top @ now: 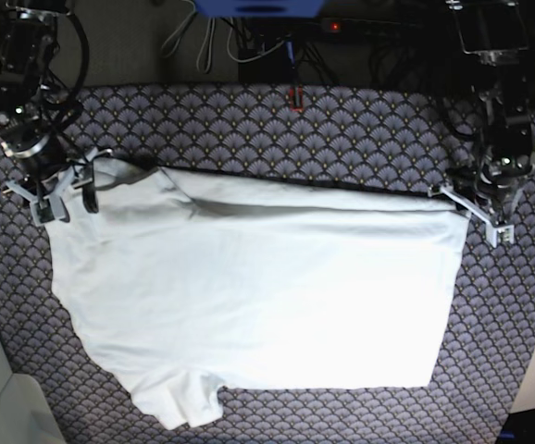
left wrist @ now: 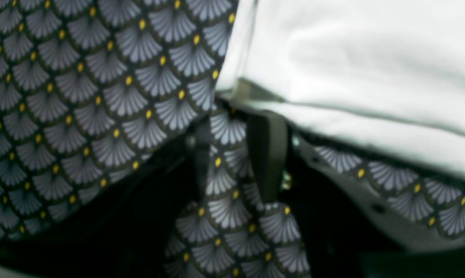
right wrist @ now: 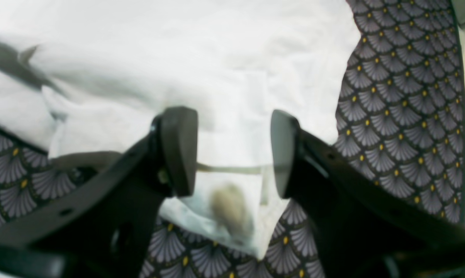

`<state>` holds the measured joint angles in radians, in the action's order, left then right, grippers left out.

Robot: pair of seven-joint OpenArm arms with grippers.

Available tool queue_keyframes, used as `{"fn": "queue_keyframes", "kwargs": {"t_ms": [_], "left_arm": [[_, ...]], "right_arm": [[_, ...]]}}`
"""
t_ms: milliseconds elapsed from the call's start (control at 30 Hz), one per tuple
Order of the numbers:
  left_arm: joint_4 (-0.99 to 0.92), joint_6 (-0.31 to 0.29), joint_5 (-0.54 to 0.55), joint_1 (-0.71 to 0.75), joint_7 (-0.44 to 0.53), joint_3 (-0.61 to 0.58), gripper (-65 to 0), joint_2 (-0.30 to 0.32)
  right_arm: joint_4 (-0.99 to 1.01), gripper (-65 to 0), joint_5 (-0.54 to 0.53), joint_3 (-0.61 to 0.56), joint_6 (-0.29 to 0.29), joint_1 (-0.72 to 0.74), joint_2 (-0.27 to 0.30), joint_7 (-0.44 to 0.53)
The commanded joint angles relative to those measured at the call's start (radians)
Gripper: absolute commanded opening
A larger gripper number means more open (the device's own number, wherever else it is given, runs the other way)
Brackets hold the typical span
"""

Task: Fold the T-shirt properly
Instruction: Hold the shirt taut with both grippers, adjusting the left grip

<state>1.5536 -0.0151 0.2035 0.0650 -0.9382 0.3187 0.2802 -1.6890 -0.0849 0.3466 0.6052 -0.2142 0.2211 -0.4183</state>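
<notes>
**Ana:** Patterned cloth point(top: 360, 129) with grey fans and yellow dots covers the whole table, and the T-shirt point(top: 258, 296) lies spread across the middle of it, one fold already running along its far edge.

**Ben:** Where are the arms?

**Ana:** Each at a far corner. The right gripper point(top: 64, 196) sits at the shoulder end, jaws standing well apart, with a small flap of white fabric between them but not pinched as far as I can see. The left gripper point(top: 480, 215) is at the hem corner. Its wrist view shows the fingers point(left wrist: 269, 154) fairly close together just below the shirt's folded edge, with tablecloth showing between them. Whether they have any fabric, I cannot tell.

**Ben:** So the step is taking hold of both corners?

**Ana:** That's my reading. To do it well, each jaw should catch both layers at the fold, not only the top one, and neither should nip the tablecloth underneath, which looks like a real risk on the left.

**Ben:** Anything in the way?

**Ana:** Little on the table. Cables point(top: 249, 42) run along the back, well clear. The near sleeve point(top: 189, 402) is bunched and will want smoothing.
</notes>
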Motion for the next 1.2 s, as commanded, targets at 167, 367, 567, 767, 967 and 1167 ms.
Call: {"fn": "queue_keyframes", "kwargs": {"t_ms": [167,367,567,767,967,1167], "left_arm": [[0.005,0.0,0.0,-0.023,0.026,-0.017,-42.7,0.015],[-0.035,0.007,-0.002,-0.09,0.026,-0.138,-42.7,0.014],[-0.132,0.011,0.0,-0.169,0.028,-0.161,-42.7,0.003],[-0.049,0.007,0.0,-0.172,0.017,-0.158,-42.7,0.004],[0.114,0.007,-0.002,-0.075,0.014,-0.158,-42.7,0.038],[0.103,0.005,-0.002,0.039,0.054,-0.157,-42.7,0.112]], "right_arm": [[-0.018,-33.6,-0.009,0.006,-0.006,0.009,0.014,0.025],[-0.018,-33.6,-0.009,0.006,-0.006,0.009,0.016,0.025],[-0.018,-33.6,-0.009,0.013,-0.006,0.009,0.019,0.025],[-0.015,-33.6,-0.009,0.044,-0.006,0.011,0.019,0.025],[-0.018,-33.6,-0.009,0.044,-0.006,0.011,0.019,0.025],[-0.018,-33.6,-0.009,0.044,-0.006,0.011,0.019,0.025]]}}
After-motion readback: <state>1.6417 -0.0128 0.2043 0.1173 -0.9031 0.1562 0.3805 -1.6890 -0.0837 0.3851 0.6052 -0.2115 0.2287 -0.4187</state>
